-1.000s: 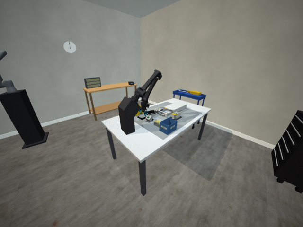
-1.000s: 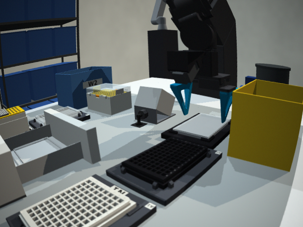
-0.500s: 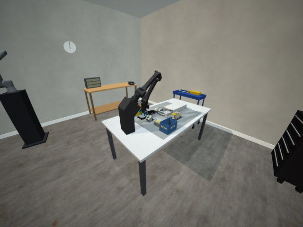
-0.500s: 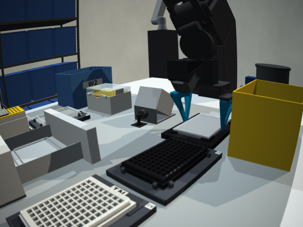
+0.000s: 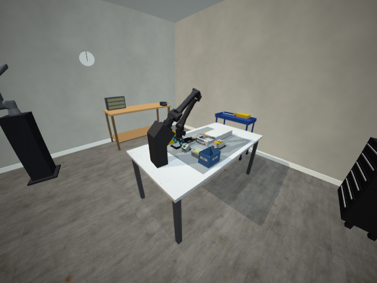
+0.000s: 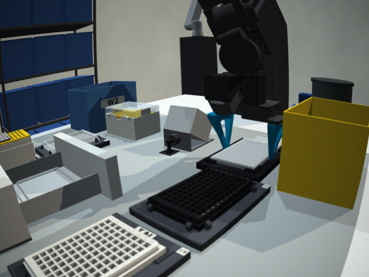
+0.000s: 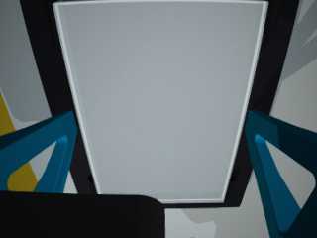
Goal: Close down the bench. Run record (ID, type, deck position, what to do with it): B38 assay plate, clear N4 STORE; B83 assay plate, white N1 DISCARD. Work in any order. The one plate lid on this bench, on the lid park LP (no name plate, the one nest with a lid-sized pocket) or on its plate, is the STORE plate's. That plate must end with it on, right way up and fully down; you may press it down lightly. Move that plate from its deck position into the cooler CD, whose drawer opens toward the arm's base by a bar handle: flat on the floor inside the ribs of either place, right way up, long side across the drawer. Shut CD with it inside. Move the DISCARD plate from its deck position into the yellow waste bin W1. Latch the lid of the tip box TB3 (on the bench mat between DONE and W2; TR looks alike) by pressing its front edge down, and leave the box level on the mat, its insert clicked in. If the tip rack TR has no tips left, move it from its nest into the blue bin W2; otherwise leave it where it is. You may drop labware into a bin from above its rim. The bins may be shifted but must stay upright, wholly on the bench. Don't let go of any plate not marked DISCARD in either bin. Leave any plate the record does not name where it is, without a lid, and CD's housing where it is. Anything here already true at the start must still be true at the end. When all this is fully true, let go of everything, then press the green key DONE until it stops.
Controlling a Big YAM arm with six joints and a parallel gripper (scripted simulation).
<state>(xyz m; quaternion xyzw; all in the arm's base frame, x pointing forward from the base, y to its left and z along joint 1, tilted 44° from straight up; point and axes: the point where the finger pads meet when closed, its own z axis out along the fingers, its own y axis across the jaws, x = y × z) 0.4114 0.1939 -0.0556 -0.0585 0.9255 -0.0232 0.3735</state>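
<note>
Nearest in the exterior view, a white assay plate sits in its nest at the front of the worktop, and a black well plate sits in the next nest behind it. Farther back, the plate lid lies flat in its dark lid park beside the yellow waste bin. The hand hangs fully open astride the lid, one blue finger at each long edge, gripping nothing. To the left the cooler drawer stands open; beyond are the tip box and blue bin W2.
</note>
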